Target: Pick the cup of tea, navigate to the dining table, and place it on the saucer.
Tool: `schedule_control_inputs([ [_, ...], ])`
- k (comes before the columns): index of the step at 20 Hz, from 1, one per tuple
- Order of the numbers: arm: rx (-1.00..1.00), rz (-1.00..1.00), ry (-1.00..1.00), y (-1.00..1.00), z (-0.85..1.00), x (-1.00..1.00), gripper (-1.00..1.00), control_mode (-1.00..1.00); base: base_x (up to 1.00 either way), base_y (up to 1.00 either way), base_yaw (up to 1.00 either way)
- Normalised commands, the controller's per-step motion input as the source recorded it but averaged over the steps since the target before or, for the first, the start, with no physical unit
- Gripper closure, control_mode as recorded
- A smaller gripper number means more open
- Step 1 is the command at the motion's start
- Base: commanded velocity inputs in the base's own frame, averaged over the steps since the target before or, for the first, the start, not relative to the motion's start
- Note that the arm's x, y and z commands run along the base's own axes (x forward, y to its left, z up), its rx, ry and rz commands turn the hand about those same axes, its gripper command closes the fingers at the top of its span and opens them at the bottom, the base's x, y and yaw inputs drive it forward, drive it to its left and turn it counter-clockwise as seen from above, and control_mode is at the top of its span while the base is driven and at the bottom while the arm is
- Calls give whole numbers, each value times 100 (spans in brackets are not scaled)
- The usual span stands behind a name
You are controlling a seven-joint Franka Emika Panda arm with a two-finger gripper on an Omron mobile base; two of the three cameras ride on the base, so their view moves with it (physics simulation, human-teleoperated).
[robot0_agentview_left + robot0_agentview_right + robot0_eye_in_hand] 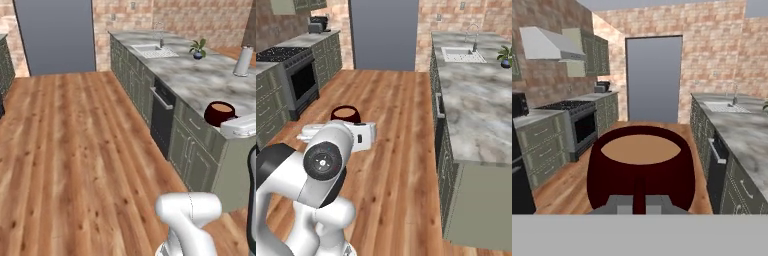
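Hand view: my end effector [639,202] clamped on cup of tea [641,167], cup at 12 o'clock, aloft over floor. Tea near brim; risk: sloshing if base swings sharply near island desk [210,82] at 3 o'clock.

This is a home kitchen: brick walls [712,45], warm wood plank floor [75,165], and green cabinets [192,150] under a marble island [210,80] with a sink [152,50]. Opposite stands a black range [574,117] below a hood [547,45], plus what may be a toaster [602,87].
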Motion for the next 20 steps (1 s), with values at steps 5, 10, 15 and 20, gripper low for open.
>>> schedule_control_inputs([
  [5, 0, 0, 0, 0, 0, 0, 100, 100, 11, -45, -28],
  [10, 0, 0, 0, 0, 0, 0, 100, 100, 9, -37, -25],
  [15, 0, 0, 0, 0, 0, 0, 100, 100, 13, -36, -22],
  [20, 0, 0, 0, 0, 0, 0, 100, 100, 16, -46, -20],
])
